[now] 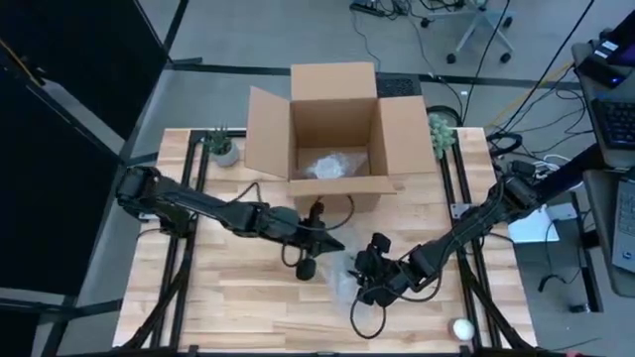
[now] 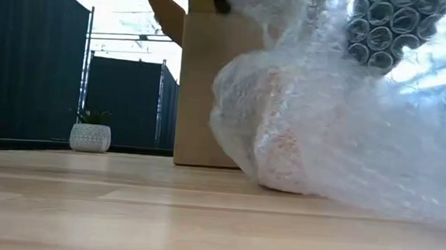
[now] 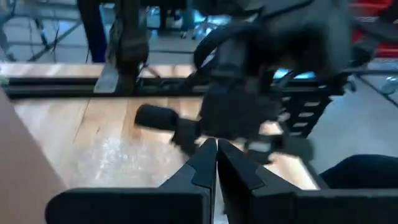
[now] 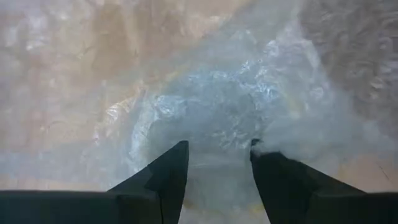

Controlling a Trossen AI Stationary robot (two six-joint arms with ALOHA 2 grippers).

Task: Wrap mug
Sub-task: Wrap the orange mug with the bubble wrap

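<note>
Right fingers parted over bubble wrap; left fingers closed, empty.

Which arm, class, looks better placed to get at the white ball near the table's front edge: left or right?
Probably the right. The ball lies bare on the table's right side right beside the black frame rail, close to the right gripper at the bubble wrap. The left gripper is farther off.

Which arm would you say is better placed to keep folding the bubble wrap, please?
Probably the right: its gripper sits over the bubble wrap, jaws open around it. The left gripper is shut, empty and beside the bundle.
</note>
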